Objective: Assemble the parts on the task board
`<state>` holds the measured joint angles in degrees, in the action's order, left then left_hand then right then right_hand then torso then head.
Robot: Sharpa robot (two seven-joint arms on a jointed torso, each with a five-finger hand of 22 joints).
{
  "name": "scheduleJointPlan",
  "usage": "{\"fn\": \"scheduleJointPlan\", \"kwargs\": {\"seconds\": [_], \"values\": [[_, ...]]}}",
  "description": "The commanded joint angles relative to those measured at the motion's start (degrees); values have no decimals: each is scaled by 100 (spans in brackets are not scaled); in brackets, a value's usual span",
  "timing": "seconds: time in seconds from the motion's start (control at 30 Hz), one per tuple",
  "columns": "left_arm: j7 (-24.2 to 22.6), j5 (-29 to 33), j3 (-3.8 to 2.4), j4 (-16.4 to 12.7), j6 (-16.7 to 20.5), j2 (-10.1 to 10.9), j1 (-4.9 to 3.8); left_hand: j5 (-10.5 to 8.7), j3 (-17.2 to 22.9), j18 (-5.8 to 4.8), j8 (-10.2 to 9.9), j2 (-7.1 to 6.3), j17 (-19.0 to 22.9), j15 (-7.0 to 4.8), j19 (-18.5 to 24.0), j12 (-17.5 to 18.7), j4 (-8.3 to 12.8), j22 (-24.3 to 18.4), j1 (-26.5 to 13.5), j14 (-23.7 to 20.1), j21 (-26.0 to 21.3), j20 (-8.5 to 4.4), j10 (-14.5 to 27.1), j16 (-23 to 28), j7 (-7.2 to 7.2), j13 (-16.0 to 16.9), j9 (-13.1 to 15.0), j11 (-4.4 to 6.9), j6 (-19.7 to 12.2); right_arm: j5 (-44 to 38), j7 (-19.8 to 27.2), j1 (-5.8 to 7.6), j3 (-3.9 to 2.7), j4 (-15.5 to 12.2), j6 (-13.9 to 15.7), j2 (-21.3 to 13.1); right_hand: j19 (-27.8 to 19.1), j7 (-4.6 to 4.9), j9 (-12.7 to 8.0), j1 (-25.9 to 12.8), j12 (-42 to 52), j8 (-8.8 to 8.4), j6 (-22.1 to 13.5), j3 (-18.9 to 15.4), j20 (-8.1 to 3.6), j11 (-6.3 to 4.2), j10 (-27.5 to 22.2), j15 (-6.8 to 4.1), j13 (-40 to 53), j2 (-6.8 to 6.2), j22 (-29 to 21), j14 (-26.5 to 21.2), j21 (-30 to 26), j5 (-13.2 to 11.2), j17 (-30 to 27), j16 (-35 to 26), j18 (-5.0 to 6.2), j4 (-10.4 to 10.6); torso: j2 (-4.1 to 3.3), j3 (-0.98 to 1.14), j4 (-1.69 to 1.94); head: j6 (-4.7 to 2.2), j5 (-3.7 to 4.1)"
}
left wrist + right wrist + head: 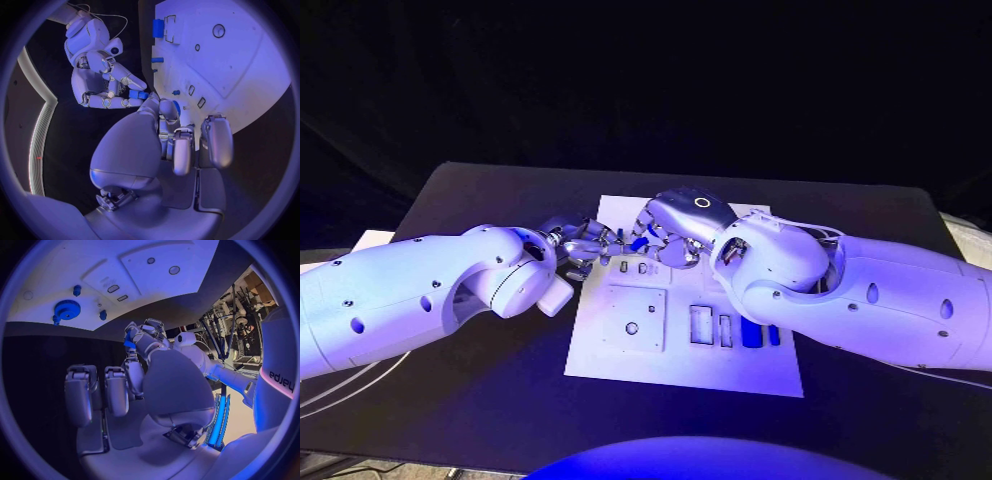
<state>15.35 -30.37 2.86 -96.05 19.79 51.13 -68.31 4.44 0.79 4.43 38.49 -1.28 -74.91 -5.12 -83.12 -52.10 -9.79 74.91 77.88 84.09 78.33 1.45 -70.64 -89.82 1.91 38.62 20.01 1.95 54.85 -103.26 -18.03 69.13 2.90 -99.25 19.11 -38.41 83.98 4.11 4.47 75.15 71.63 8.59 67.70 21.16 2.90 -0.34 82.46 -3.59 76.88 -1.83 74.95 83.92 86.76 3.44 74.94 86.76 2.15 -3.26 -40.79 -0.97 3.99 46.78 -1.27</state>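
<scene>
Right hand pinches a blue part in its fingertips above the board; our left hand meets it, grip unclear.

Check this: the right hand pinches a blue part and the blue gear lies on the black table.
One slip: the blue gear lies on the white board, not the table, per the right wrist view. The right hand does pinch a blue part.
</scene>
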Motion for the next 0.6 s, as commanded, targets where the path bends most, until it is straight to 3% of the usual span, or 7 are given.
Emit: {"fn": "scheduleJointPlan", "kwargs": {"seconds": [0.03, 0.17, 0.33, 0.5, 0.6], "values": [[25, -24, -5, 3, -31, 10, -1, 2, -18, -83, 24, -24, -1509, -26, -9, 7, 4, 56, 23, 591, 18, -44, -36, -18, 0, 2, -8, 14, 28, -132, -22, -2, 0, 19, -131, -7, 287, -1, 181, 14, 23, 22, 37, 16, -57, -3, 20, -45, 100, 45, 931, 510, 20, 19, 1052, 36, -76, 13, 1, 1, 3, 2, 2], [53, -45, -5, 97, -43, 53, -2, 7, -11, -84, 23, -19, -1509, -27, -9, 13, 17, 59, 53, 591, 19, -44, -35, -18, -7, -4, -12, 18, 29, -279, -89, 1, 1, 31, -269, -22, 290, -1, 182, 17, 26, 22, 37, 17, -57, -3, 22, -46, 102, 46, 936, 510, 23, 18, 1052, 35, -78, 12, 2, 3, 4, -1, 0], [17, -59, -9, 317, -6, 144, -4, 11, 4, -85, 19, -10, -1509, -30, -10, 24, 44, 66, 112, 591, 23, -46, -32, -18, -13, -12, -21, 23, 32, -435, -139, 21, 8, 84, -735, 26, 291, -2, 183, 24, 15, 24, 37, 21, -58, -4, 18, -46, 96, 48, 937, 511, 23, 17, 1056, 38, -78, 6, 1, 7, 1, -6, -7], [-124, -3, -16, 498, 89, 250, -6, 13, 17, -83, 14, 1, -1509, -33, -5, 38, 61, 59, 151, 591, 16, -48, -28, -18, -15, -26, -28, 25, 32, -642, -117, 80, 47, 302, -1209, 198, 291, -2, 184, 35, 11, 24, 35, 26, -59, -5, 16, -47, 95, 48, 938, 511, 24, 8, 1057, 38, -78, -3, -5, -11, -3, -2, -4], [-206, 117, -19, 528, 271, 313, -16, 0, -20, -61, 6, -22, -1509, -27, 41, 95, 30, -31, 100, 591, -59, -46, 2, -18, 4, -93, -37, 12, 24, -801, -82, 118, 91, 491, -1385, 319, 289, 1, 186, 55, 12, 26, 32, 32, -61, -4, 15, -47, 98, 43, 935, 511, 22, 2, 1057, 38, -77, -22, -1, -15, 16, -4, 17]]}}
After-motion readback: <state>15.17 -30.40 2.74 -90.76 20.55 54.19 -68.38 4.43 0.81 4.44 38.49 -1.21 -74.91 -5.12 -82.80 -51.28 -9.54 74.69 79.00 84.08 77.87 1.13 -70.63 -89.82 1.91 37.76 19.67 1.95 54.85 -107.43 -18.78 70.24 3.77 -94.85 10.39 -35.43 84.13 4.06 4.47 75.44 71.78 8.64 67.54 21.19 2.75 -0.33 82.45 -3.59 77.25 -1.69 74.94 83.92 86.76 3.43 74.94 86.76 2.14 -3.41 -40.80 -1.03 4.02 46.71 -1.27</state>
